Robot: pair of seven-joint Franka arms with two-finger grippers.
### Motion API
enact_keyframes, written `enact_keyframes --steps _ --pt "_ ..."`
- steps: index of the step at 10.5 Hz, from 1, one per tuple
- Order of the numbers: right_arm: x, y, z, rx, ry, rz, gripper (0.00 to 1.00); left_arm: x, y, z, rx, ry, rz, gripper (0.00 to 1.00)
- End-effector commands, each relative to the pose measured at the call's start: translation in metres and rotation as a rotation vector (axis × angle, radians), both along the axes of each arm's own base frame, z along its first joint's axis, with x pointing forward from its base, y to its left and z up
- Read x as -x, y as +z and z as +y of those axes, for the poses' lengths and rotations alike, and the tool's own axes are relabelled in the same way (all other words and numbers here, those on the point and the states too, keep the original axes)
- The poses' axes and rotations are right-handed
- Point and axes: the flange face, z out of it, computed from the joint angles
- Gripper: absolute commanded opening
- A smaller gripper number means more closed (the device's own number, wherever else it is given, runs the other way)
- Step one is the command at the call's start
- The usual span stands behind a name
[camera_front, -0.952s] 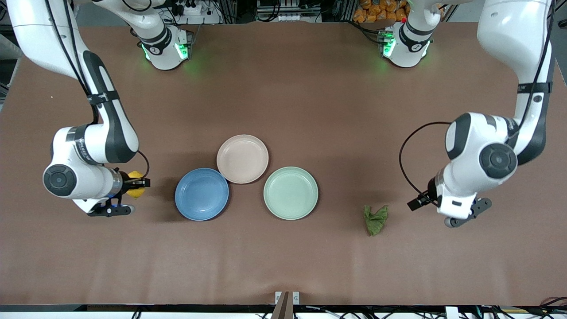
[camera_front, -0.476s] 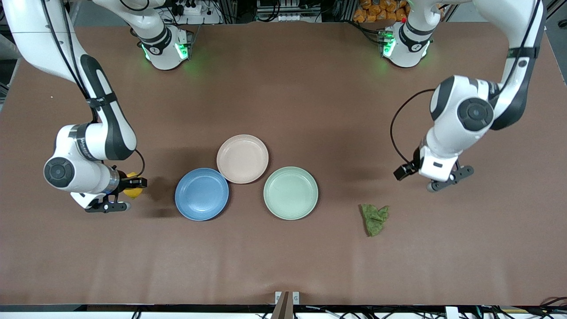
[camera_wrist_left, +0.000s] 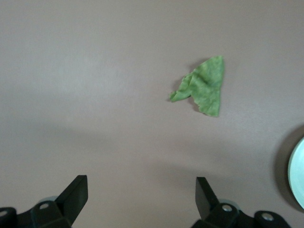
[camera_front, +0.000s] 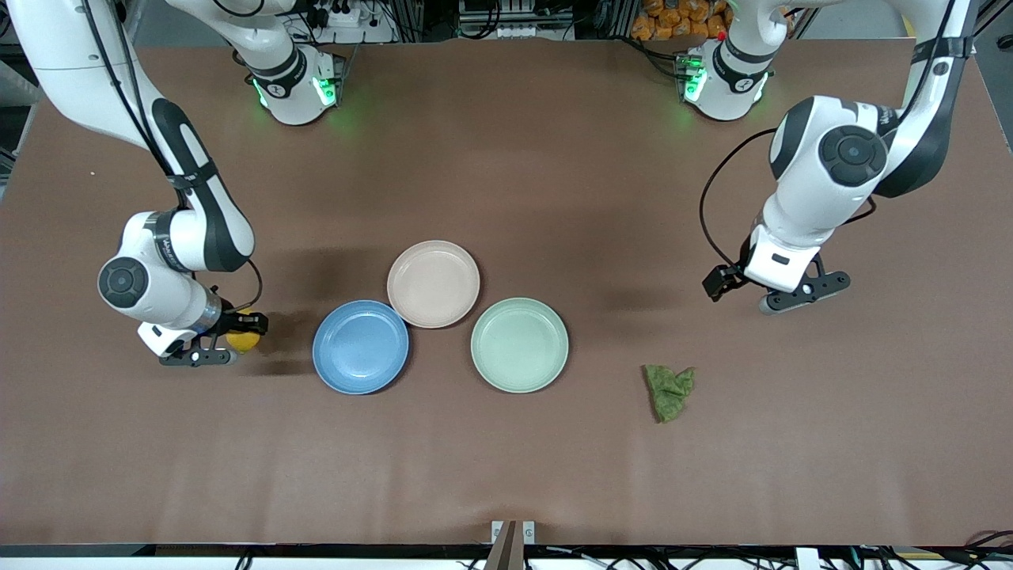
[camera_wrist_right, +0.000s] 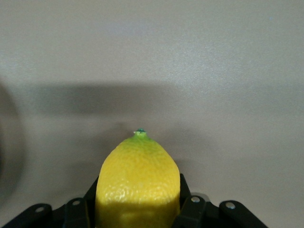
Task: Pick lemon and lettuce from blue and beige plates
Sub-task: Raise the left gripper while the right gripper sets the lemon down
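Right gripper (camera_front: 237,336) clamped on lemon (camera_wrist_right: 137,183), low near the right arm's table edge, beside blue plate (camera_front: 361,346). Lower gently before releasing. Left gripper (camera_front: 795,297) spread wide, hovering, empty; lettuce (camera_front: 669,391) lying on bare table toward the front edge.

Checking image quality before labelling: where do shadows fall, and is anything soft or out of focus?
Front view: sharp, with soft arm shadows on the table beside the blue plate. Left wrist view: lettuce slightly soft, left hand open. Right wrist view: a broad shadow band above the lemon, crisp in the right hand.
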Motion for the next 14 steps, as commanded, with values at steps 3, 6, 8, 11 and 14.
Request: enact_keyframes --steps 3,6,8,11,14 --pt "0.027 -0.007 -0.023 -0.003 0.047 -0.03 0.21 -0.002 0.075 0.003 0.029 -0.093 0.006 1.0" --pt "0.036 -0.019 -0.021 -0.007 0.049 -0.053 0.22 0.005 0.124 0.001 0.049 -0.133 0.061 1.0" --pt "0.039 -0.023 -0.021 -0.007 0.049 -0.053 0.22 0.009 0.154 0.004 0.066 -0.171 0.077 1.0" --pt "0.037 -0.017 -0.021 -0.006 0.047 -0.053 1.0 0.02 0.196 0.005 0.054 -0.224 0.123 1.0" --pt "0.032 0.005 -0.022 -0.006 0.042 -0.008 1.0 0.028 0.238 0.026 0.048 -0.243 0.051 1.0"
